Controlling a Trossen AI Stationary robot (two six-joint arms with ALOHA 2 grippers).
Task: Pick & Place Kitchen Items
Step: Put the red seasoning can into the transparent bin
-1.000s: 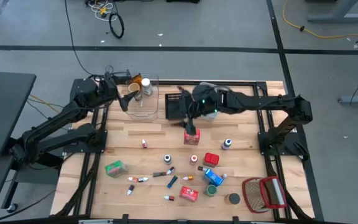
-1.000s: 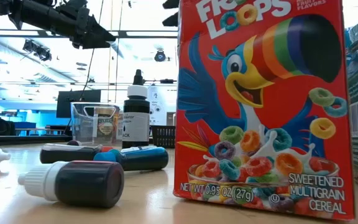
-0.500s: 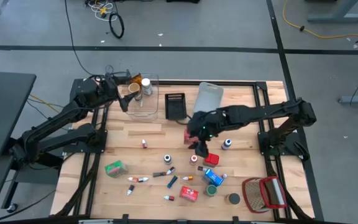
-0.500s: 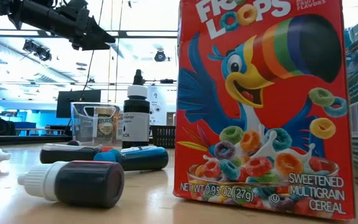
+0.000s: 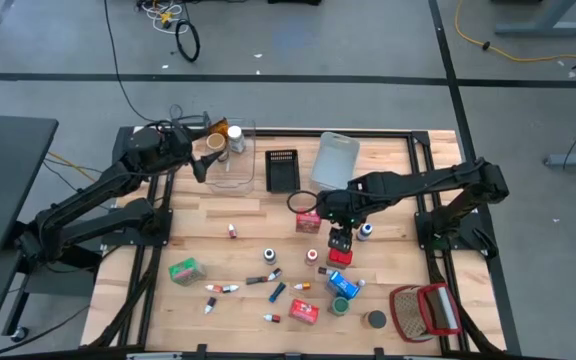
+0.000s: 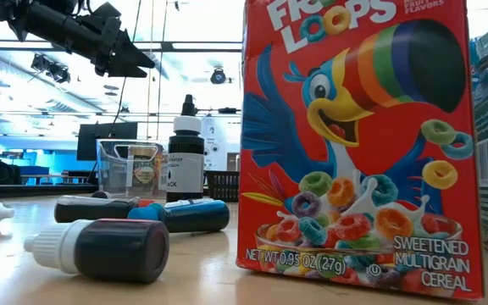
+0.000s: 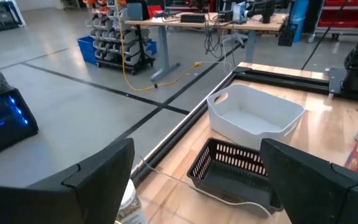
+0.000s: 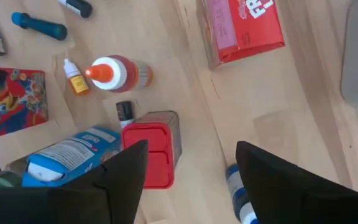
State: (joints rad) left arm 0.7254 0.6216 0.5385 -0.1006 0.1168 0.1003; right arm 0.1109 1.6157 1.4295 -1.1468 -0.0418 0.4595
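A butcher-block table (image 5: 218,225) carries the sorting job. Along its far edge stand a grey-blue bin (image 5: 335,157), a clear bin (image 5: 232,160) with two small jars inside, and a black slotted bin (image 5: 282,168); a red-and-white wire basket (image 5: 425,312) sits at the near right corner. The kitchen items are scattered over the near half: a red Froot Loops box (image 5: 308,221) near the middle, a green box (image 5: 183,269) to the left, another red cereal box (image 5: 304,311) by the front edge, and a blue carton (image 5: 345,284) beside a green can (image 5: 339,305).

The right gripper (image 5: 341,238) hangs directly above a small red-lidded tin (image 8: 156,150), fingers spread wide with nothing between them. The tin lies just beside the blue carton, with an orange-capped bottle (image 8: 118,73) and a small blue-banded bottle (image 8: 238,190) close by.

The left gripper (image 5: 200,162) waits over the clear bin's left edge, fingers wide apart and empty.

The step in hand appears to be the reach for the tin. The next move would call for a straight descent to bracket the tin without nudging its crowded neighbours, then a firm close and a lift toward a bin.

Tiny food-colouring tubes (image 5: 220,288) dot the front.
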